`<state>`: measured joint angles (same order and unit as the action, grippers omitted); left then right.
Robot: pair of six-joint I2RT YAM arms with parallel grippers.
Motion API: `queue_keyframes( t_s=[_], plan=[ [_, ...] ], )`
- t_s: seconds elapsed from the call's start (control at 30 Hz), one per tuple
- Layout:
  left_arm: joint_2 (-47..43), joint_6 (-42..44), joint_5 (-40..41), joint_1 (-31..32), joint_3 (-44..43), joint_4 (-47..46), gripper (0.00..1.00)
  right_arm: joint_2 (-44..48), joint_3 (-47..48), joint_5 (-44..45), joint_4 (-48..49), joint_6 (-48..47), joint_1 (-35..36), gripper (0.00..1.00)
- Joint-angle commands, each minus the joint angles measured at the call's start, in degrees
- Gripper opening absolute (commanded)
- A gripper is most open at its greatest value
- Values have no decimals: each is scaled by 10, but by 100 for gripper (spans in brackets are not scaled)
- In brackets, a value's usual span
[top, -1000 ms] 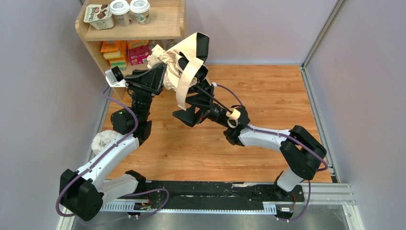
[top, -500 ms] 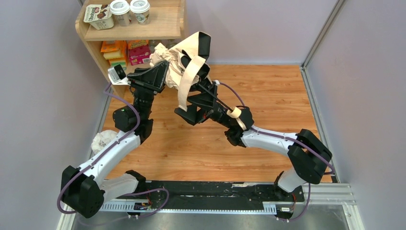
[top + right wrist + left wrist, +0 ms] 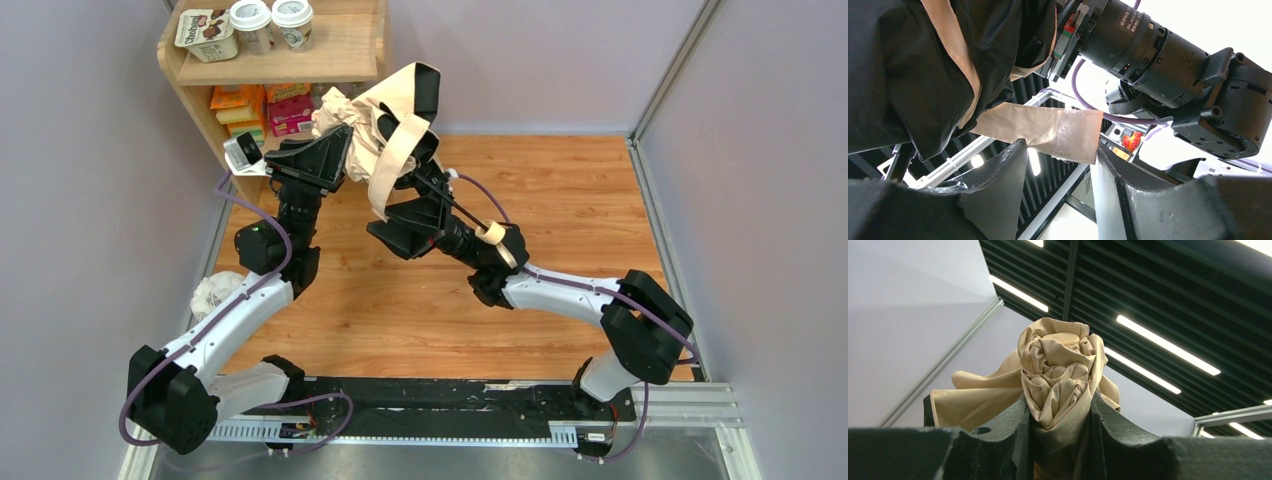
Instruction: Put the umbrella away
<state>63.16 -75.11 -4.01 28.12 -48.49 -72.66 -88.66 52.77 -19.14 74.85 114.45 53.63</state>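
Your bench (image 3: 570, 190) fills the middle of the top view with the wooden shelf (image 3: 200, 75) at upper left, and the umbrella (image 3: 362, 122) is up in the air just right of that shelf, upper centre, beige canopy bunched. Your left claw (image 3: 1059, 407) is clamped on the twisted canopy, fabric squeezed between both fingers, while your right claw (image 3: 1060, 155) stands apart, the beige strap (image 3: 1048, 127) dangling just above the gap. Down the thin black shaft (image 3: 452, 207), the small wooden handle (image 3: 490, 233) sits over your right arm's wrist.
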Motion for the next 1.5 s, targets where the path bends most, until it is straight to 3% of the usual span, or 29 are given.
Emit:
queue_keyframes(
  t_s=[0.0,0.17,0.47,0.8,1.0,1.1,1.3,1.47],
  plan=[
    [-8,-1,3,5,-25,-115,0,0,5,25,126,328,4,54],
    [-8,0,-5,11,-30,-114,0,-5,8,35,126,331,4,62],
    [-7,0,-5,18,-28,-115,0,-14,9,48,125,332,5,55],
    [-9,-1,-4,24,-22,-114,0,-18,23,47,125,321,6,39],
    [-13,-2,-3,26,-15,-114,0,-19,30,42,126,316,6,21],
    [-9,-10,0,28,-13,-114,0,-24,31,38,125,313,5,0],
    [-3,-24,6,40,-6,-114,0,-34,34,29,125,295,-5,0],
    [-1,-55,12,56,9,-114,0,-40,20,4,124,251,-56,0]
  ],
)
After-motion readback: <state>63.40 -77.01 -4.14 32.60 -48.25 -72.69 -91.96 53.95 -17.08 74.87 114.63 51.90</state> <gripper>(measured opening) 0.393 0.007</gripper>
